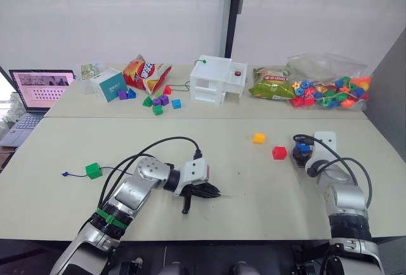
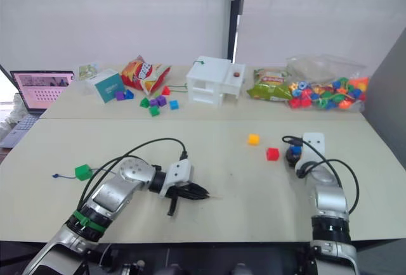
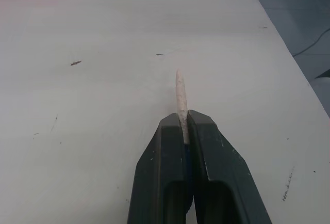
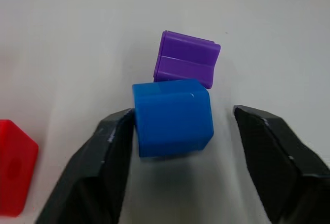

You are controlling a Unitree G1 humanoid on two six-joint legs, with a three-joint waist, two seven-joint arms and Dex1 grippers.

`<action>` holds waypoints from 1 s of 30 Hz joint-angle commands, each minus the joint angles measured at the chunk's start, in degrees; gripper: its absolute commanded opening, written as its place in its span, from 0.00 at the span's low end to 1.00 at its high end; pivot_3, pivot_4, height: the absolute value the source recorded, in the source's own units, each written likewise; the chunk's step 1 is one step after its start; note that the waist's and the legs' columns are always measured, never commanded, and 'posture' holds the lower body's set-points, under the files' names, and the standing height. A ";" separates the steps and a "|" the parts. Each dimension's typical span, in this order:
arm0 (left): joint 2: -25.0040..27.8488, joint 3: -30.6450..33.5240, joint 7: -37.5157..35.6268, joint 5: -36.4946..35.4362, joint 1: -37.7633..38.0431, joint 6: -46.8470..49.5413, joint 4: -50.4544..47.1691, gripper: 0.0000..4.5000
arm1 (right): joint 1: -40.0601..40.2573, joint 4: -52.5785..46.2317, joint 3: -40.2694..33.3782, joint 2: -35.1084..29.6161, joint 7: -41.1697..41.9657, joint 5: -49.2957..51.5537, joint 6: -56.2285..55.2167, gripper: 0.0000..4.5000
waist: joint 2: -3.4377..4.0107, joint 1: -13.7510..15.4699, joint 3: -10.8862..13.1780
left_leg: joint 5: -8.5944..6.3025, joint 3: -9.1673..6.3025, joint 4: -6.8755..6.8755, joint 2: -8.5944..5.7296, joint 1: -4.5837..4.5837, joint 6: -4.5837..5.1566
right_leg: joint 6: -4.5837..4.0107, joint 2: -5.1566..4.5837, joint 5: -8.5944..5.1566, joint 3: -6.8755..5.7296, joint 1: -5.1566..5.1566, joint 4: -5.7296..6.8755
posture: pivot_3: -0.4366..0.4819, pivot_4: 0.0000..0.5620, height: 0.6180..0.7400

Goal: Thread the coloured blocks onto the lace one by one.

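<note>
White walls stood behind two pale tables [image 1: 209,180] pushed together. A laptop sat beside them, off their left edge. On the far table sat a chip bag [image 1: 146,72], a white box [image 1: 217,79] and a clear bag [image 1: 330,85] full of bright beads.

On the near table, the left gripper [image 3: 183,123] was squeezed tight on the pale tip [image 3: 180,92] of the lace [image 1: 75,174]. The tip stuck out past its fingers. The green block [image 1: 94,170] lay well off to the left of that arm, with a bit of lace beside it.

The right gripper [image 4: 183,131] was open wide. The blue block [image 4: 172,116] sat between its fingers, touching one finger [image 4: 105,157] and apart from the other. The purple block [image 4: 186,65] lay just past the blue one, touching it. The red block [image 1: 279,153] lay near that gripper, to its left, and the yellow block [image 1: 259,138] lay a little further left.
</note>
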 commanded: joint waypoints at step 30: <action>1.53 2.35 -1.23 -1.26 -2.06 -0.81 1.27 0.00 | 26.85 -60.47 25.32 9.42 -7.50 11.44 34.88 0.27 | 0.14 0.22 -0.04 | -0.01 -0.12 0.07 -0.12 -0.01 0.03 | 0.03 -0.08 0.01 -0.08 0.01 0.00 | 0.48 0.27 1.00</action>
